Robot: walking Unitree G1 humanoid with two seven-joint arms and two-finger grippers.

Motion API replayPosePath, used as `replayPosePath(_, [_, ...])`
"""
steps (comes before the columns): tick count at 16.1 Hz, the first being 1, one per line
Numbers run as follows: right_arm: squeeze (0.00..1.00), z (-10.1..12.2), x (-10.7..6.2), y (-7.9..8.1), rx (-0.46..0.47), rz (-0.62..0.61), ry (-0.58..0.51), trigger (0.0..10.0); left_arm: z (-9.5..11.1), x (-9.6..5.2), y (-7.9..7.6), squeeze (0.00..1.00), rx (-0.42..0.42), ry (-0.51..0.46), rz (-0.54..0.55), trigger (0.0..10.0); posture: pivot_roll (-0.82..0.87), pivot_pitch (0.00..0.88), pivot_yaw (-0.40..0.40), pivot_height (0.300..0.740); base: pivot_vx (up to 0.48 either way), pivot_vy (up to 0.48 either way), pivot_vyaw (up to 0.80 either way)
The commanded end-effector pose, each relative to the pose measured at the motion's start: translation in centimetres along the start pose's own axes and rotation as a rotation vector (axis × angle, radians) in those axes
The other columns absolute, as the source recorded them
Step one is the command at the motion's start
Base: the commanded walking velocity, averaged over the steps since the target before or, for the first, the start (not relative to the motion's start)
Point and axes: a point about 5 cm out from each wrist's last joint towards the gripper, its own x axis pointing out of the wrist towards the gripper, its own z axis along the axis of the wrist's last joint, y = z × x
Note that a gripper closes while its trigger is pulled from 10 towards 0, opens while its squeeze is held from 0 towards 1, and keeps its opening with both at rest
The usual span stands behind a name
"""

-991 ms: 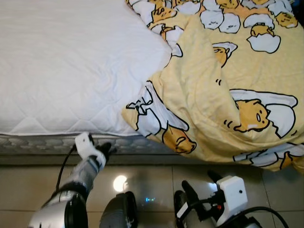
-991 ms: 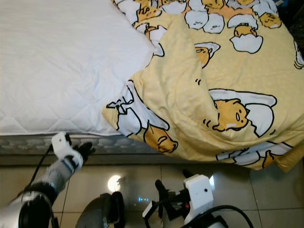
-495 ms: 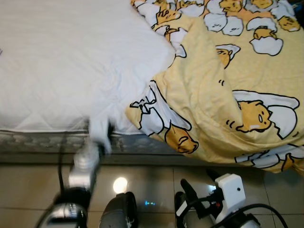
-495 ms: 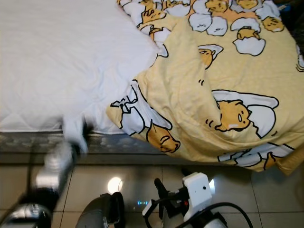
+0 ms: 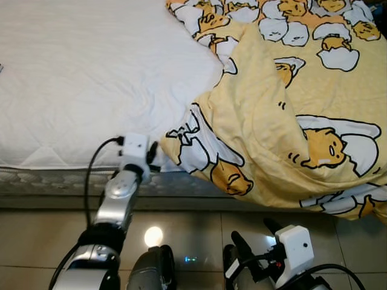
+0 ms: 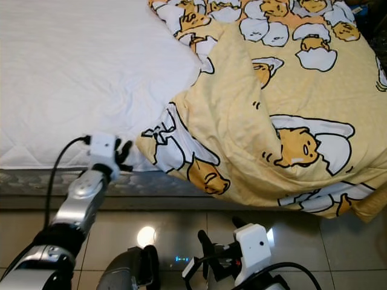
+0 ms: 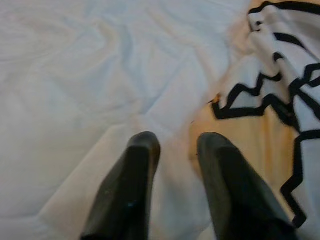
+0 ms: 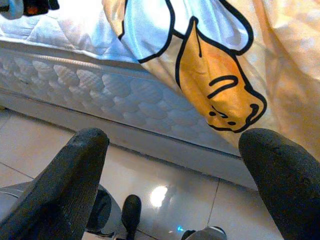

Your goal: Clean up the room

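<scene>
Now your left tool (image 5: 151, 158) has swung up from the bed's side to the mattress (image 5: 91, 78) edge, fingers slightly parted, empty — just beside the yellow blanket (image 5: 290, 121) corner. So the grab looks next; your right tool (image 8: 175, 165) hangs spread wide.

The white mattress (image 5: 91, 78) lay bare up to its front edge, while the bunched yellow blanket (image 5: 290, 121) covered its right part and overhung that edge above the tiled floor (image 5: 36, 229).
</scene>
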Motion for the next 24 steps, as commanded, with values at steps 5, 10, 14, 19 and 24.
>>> replayPosePath(5, [0.00,-0.5,-0.5,0.4,0.019,0.019,0.019,10.0,0.4,1.6,-2.6,1.00,0.130,0.031,-0.137,10.0,-0.23,0.257,0.034,0.710,0.000,0.000,0.00])
replayPosePath(10, [0.00,-0.8,-0.7,0.6,0.029,0.005,0.024,10.0,0.3,2.2,-2.1,1.00,0.142,0.080,-0.129,10.0,-0.23,0.265,0.040,0.710,0.000,0.000,0.00])
replayPosePath(14, [0.00,-0.8,-0.8,0.5,0.030,0.004,0.028,10.0,0.5,2.4,-1.2,1.00,0.079,0.106,-0.082,10.0,-0.24,0.264,0.041,0.710,0.000,0.000,0.00])
replayPosePath(19, [0.00,-0.9,-1.0,0.4,0.021,0.004,0.031,10.0,0.6,2.7,-0.6,1.00,-0.096,0.140,-0.040,10.0,-0.25,0.252,0.035,0.710,0.000,0.000,0.00])
replayPosePath(24, [0.00,-0.9,-1.1,0.4,0.018,0.008,0.035,10.0,0.8,3.1,-1.8,0.00,-0.227,0.165,-0.072,10.0,-0.26,0.243,0.032,0.710,0.000,0.000,0.00])
